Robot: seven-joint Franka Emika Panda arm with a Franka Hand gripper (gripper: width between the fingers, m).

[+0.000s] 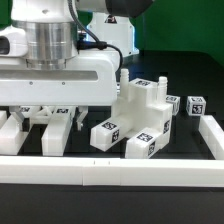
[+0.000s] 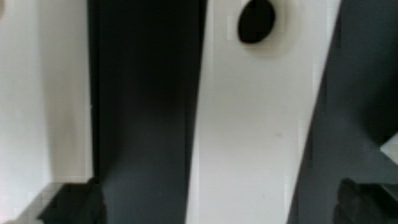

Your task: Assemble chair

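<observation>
Exterior view: glossy white, chunky, tag-marked chair parts [image 1: 140,105] in a cluster; gripper [image 1: 62,125] wide open, seemingly empty.

chair parts [image 1: 140,108]: white plastic, pretty glossy and smooth
border rail [image 1: 130,172]: white, smooth, looks more matt
bench [image 1: 190,142]: dark, matt

I count two small tagged cubes [image 1: 172,104], one chunky seat block [image 1: 141,98] with two tagged blocks [image 1: 107,132] at its foot, and two low border rails [image 1: 110,172].
</observation>
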